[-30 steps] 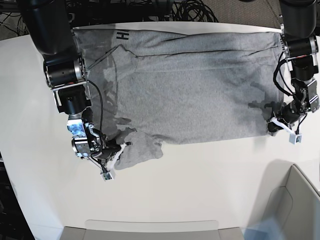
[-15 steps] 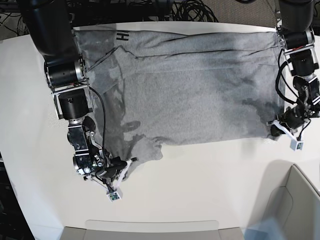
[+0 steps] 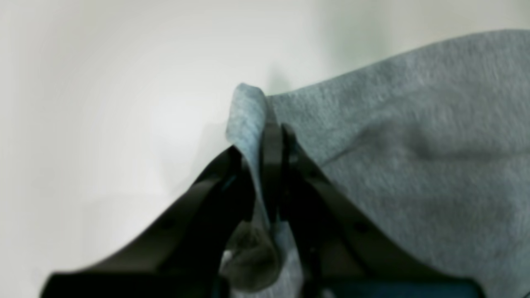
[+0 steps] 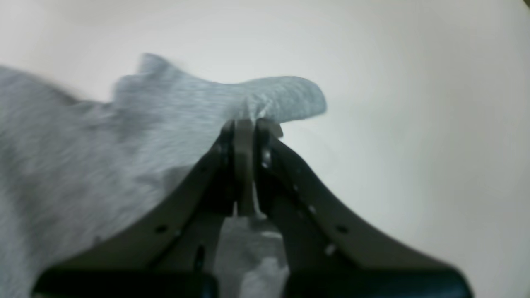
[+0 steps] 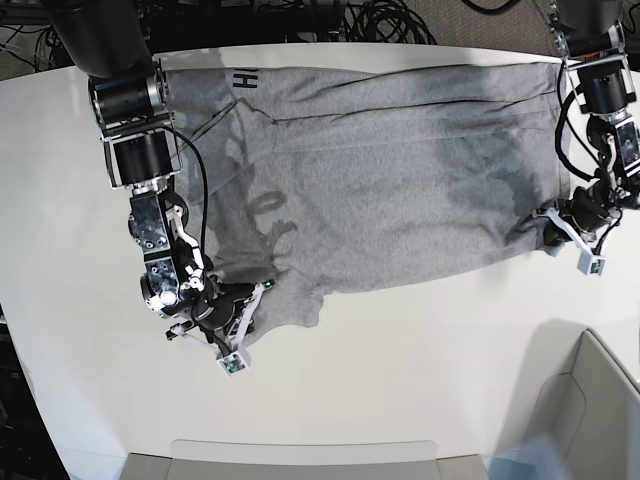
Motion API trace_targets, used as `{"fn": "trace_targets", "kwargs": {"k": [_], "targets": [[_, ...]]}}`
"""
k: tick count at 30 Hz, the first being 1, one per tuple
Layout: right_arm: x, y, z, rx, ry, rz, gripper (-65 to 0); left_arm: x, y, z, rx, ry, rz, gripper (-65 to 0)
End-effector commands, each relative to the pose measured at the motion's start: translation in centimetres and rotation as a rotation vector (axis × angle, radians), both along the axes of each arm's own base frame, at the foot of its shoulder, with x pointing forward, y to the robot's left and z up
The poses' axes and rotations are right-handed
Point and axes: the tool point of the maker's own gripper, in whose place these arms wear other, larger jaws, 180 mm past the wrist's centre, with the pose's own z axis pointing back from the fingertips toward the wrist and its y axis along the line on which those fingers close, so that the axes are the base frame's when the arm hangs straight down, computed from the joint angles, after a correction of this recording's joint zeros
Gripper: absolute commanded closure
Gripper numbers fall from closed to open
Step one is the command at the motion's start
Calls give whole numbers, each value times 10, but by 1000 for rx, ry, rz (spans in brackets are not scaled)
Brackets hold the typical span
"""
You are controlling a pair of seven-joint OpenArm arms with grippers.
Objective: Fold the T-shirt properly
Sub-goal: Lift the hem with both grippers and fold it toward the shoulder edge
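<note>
Both grippers, right gripper [image 5: 232, 318] and left gripper [image 5: 565, 229], pinch near corners of your T-shirt [image 5: 380, 170]; its length spans between them.

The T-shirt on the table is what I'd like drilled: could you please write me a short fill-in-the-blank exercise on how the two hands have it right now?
1. The T-shirt is ____ in colour.
2. The left hand is ____ on an edge of the shirt.
3. The right hand pinches a fold of ____.
4. The shirt lies on a ____ table.

Missing words: grey; shut; fabric; white
</note>
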Motion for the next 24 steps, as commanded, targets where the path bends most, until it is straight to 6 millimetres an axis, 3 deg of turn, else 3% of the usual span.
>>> {"fn": "trace_targets", "kwargs": {"k": [1,6,13,21,24], "targets": [[8,-6,21,-9,-55,-2,0,11,9,22,23,-61,-1,0],[-11,-10,21,10,-69,-14,0,0,2,24,53,-68,-40,0],[-31,-26,23,28,-64,-67,0,-21,26,39,91,-70,21,0],[-62,-31,19,15,-75,-55,0,-37,24,32,108,-43,4,0],[-69,-44,23,30,-90,-96,0,-42,21,30,117,-35,-7,0]]}}
